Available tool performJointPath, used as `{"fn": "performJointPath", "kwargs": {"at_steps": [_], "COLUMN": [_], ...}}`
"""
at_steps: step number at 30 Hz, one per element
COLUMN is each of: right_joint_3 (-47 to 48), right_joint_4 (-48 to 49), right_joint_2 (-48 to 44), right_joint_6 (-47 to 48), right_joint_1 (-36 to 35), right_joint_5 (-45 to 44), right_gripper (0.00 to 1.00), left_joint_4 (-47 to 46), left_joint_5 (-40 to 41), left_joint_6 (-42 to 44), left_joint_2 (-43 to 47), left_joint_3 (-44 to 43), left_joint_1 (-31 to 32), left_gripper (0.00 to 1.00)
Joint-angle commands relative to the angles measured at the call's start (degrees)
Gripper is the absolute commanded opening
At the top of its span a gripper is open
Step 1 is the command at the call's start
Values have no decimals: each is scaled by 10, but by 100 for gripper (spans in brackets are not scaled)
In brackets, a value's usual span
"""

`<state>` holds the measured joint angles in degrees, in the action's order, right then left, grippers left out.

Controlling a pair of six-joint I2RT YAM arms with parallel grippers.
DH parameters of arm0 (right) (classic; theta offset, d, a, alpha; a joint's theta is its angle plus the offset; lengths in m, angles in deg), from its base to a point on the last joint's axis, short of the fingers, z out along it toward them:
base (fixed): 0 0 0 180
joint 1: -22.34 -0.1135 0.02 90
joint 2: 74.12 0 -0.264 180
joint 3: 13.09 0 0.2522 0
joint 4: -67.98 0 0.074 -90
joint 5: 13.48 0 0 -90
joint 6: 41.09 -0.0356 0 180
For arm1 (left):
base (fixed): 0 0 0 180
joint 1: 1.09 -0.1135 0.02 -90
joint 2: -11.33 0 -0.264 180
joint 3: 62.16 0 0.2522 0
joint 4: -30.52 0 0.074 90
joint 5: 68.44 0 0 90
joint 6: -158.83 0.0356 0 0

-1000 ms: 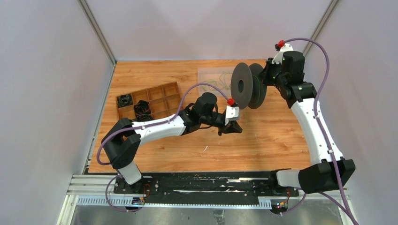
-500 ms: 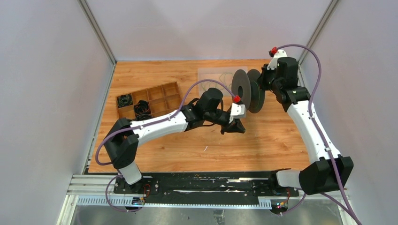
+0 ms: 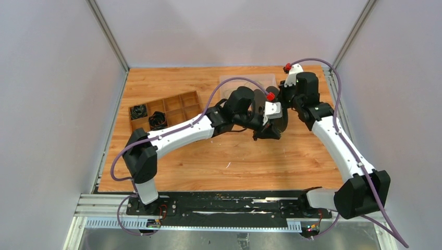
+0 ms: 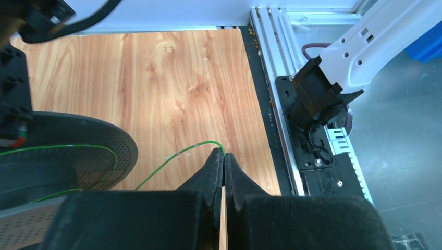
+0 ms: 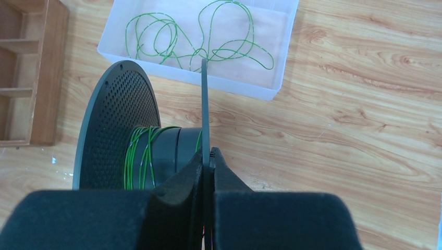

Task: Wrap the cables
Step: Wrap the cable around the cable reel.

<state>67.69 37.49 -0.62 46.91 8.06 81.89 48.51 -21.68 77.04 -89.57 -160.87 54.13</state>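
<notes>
Left of the black spool [image 5: 112, 130], a wooden organiser [image 3: 183, 99] holds small black cord bundles [image 3: 155, 121]. Just on the spool's near side, the left gripper [image 4: 223, 158] pinches a strand of the thin green cables [image 4: 183, 151] between closed fingers. Several turns lie wound on the spool's core and loose loops fill a clear tray [image 5: 229, 86] beyond the spool, while at its right the right gripper [image 5: 208, 156] is clamped on the edge of one flange.

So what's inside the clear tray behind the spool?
Only loose loops of green cable show in the clear tray. The spool flange covers a thin strip of it, and its far edge is cropped off.
</notes>
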Motion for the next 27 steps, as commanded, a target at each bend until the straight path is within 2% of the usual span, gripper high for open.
{"fn": "performJointPath", "kwargs": {"at_steps": [1, 19, 27], "right_joint_3": [-16, -71, -84], "right_joint_4": [47, 49, 43], "right_joint_2": [-29, -51, -65], "right_joint_6": [44, 137, 174], "right_joint_1": [-16, -16, -16], "right_joint_5": [8, 172, 199], "right_gripper": [1, 1, 1], "left_joint_4": [27, 89, 134], "left_joint_5": [-1, 0, -11], "left_joint_6": [-35, -100, -86], "left_joint_2": [-13, -37, -36], "left_joint_3": [-39, -109, -110], "left_joint_1": [-2, -77, -103], "left_gripper": [0, 0, 0]}}
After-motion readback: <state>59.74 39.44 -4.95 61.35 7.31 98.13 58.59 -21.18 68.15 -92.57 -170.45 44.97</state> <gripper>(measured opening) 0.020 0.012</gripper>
